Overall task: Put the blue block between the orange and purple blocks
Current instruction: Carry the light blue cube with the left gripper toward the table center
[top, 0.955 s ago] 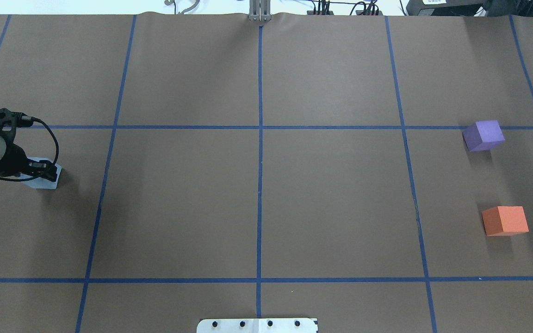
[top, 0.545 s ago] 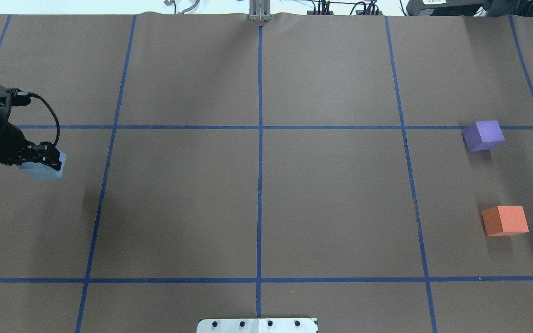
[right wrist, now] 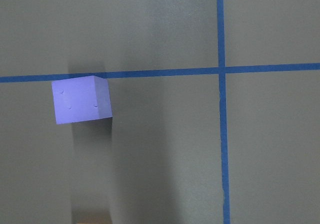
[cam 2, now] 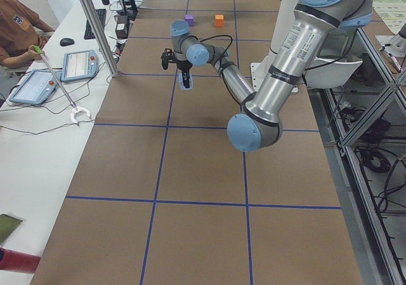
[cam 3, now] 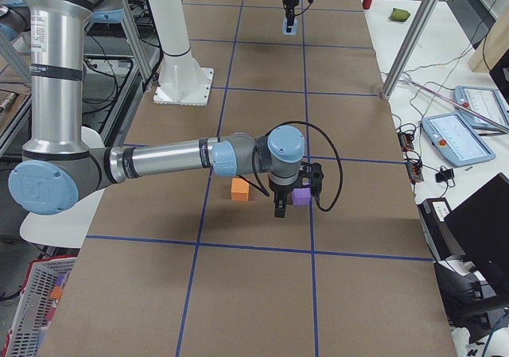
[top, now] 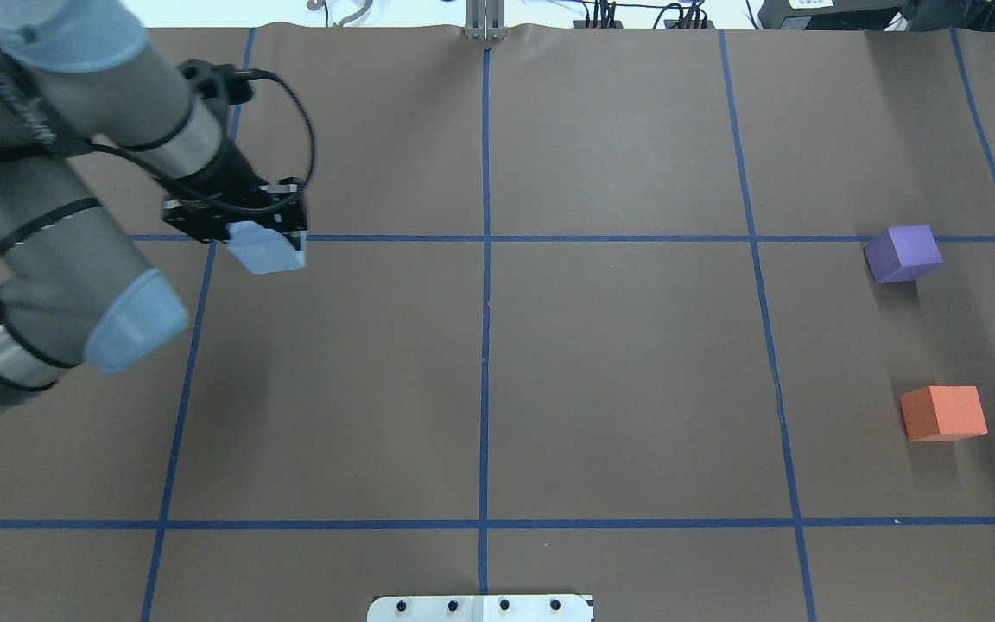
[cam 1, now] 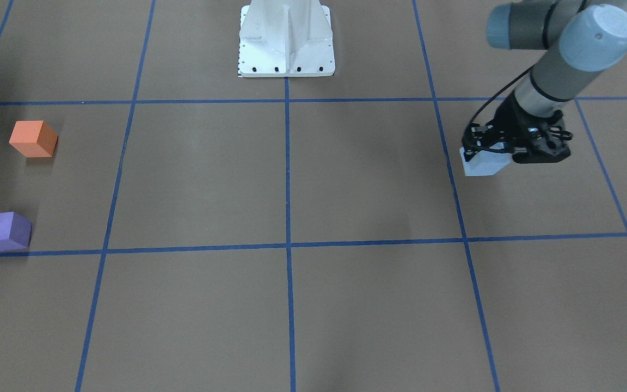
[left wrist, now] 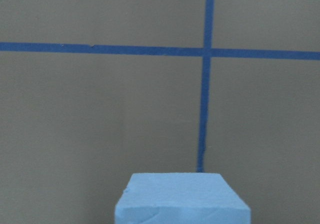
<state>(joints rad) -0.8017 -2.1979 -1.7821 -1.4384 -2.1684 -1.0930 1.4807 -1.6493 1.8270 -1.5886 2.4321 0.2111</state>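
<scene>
Toward the table's left end, left gripper (top: pixel 263 242) clamped on blue block (top: pixel 273 257); gap between orange block (top: pixel 942 413) and purple block (top: pixel 902 252) lies well apart, at the right end.

The overhead view looks forward and down on the table (top: pixel 618 345) from behind the robot, the front-facing one back at its base (cam 1: pixel 286 38); both share the purple block (top: pixel 902 252) and orange block (top: pixel 942 413). Side views look along the table from either end, while wrist cameras hang close above it, the left's showing the blue block (left wrist: pixel 182 199).
</scene>
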